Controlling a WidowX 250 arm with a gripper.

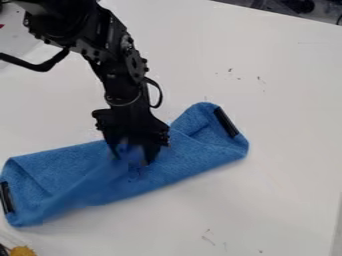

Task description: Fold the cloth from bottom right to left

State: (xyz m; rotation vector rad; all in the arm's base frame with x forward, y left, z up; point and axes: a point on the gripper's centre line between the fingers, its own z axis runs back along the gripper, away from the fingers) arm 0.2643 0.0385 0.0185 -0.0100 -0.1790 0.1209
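A blue cloth (80, 175) is lying on the white tabletop (280, 100), nearer the tabletop's left side than its right edge and well apart from its far edge; it is forming a long, slanting band, its left end sitting lower in the camera view and its right end higher. Creases are marking both ends; at the right end the cloth is showing a folded portion, with a black strip (226, 122) lying along its outer border; a second black strip (7, 197) is lying at the left end, beside the cloth's outer border. A black robot arm (120, 60) is extending from the upper left of the view, with a dark cable (155, 92) bowing out at its right side; the gripper (135, 157) is hanging over the middle of the cloth, its tips pointing downward; its two fingers are standing apart, with blue fabric showing between them; whether the tips are touching the cloth, the view is leaving unclear. A fuzzy yellow object (23, 251) is resting at the lower left of the view, just below the cloth's left end; small dark marks (230, 70) are dotting the tabletop above and to the right of the cloth, and faint marks are showing below it; dark objects (297, 6) are standing beyond the far edge.
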